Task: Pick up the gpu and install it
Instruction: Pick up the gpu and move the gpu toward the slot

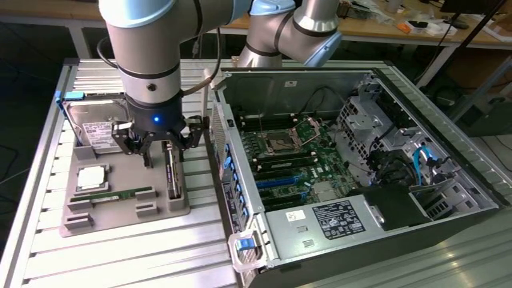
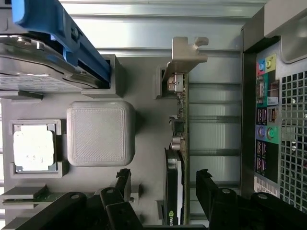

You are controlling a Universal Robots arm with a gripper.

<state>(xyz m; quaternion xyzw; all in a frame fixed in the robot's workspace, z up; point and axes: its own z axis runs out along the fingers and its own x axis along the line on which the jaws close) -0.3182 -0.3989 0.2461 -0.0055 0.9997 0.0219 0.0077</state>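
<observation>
Gpu [image 1: 171,174], on edge in a slot of the grey parts tray [image 1: 120,219]; jaws apart, one either side of it; hazard: off-centre closing could tilt the card and wedge it there.

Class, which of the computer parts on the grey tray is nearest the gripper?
The gpu, the card on edge along the tray's side by the computer case, right under the open gripper; the hard drive, CPU and RAM stick sit farther off.
</observation>
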